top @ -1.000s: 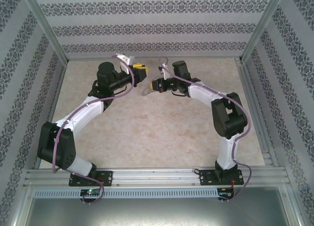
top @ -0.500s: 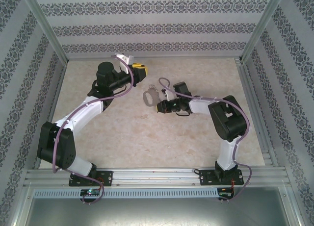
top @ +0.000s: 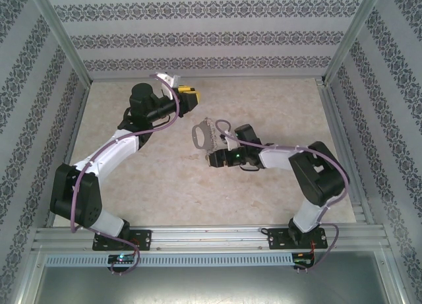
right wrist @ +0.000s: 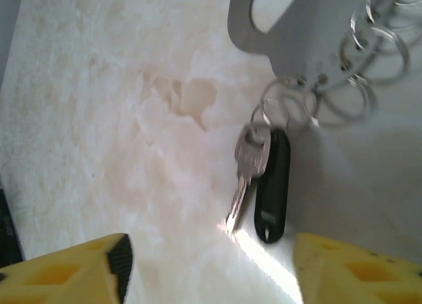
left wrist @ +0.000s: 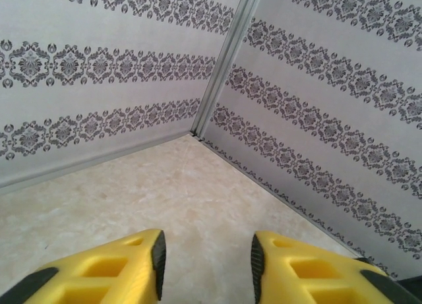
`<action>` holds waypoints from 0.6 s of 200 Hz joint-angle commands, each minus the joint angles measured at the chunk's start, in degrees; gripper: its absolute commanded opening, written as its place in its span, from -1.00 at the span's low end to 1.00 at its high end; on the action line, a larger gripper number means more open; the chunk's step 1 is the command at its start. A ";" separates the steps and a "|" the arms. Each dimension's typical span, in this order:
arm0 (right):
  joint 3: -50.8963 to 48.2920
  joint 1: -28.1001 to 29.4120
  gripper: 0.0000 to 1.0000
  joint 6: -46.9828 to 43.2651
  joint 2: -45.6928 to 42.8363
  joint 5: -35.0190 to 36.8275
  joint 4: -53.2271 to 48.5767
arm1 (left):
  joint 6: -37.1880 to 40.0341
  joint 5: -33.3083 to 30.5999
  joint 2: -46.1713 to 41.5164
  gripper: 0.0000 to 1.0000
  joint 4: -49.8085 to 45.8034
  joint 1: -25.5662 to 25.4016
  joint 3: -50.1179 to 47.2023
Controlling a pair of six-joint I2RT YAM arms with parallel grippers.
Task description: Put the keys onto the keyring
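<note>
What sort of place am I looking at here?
Probably a robot test cell, not a home: wallpapered panels set in an aluminium frame, and two arms bolted to a metal rail beside a marble-look tabletop.

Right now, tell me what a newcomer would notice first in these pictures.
The grey keyring, with its cluster of small rings, lies mid-way across the table. A silver key and a black tag lie side by side next to it. The right claw hangs open over them, yellow fingers wide apart. Further back on the left, the left claw is open too, facing the patterned corner.
</note>
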 commanded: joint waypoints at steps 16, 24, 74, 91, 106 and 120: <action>-6.12 0.10 0.64 -0.23 -14.49 4.33 -3.09 | -0.99 2.77 -2.63 0.20 0.32 0.33 -1.14; -6.89 -0.18 0.72 -0.35 -17.91 5.37 -4.37 | -0.92 2.59 -3.30 0.48 0.29 0.23 -1.53; -5.38 -4.89 0.95 -3.15 -36.76 14.84 -18.21 | 1.94 -2.65 -9.25 1.00 -0.63 0.09 -6.99; -5.80 -7.56 0.95 -4.21 -42.53 20.34 -20.46 | 4.09 -7.25 -12.27 1.00 -0.30 0.10 -10.56; -8.58 -10.81 0.95 -2.27 -47.12 26.04 -17.56 | 6.10 -13.33 -15.28 1.00 1.51 0.12 -14.51; -10.33 -13.59 0.95 -0.29 -49.96 32.34 -15.29 | 9.14 -18.49 -18.00 1.00 5.65 0.11 -19.50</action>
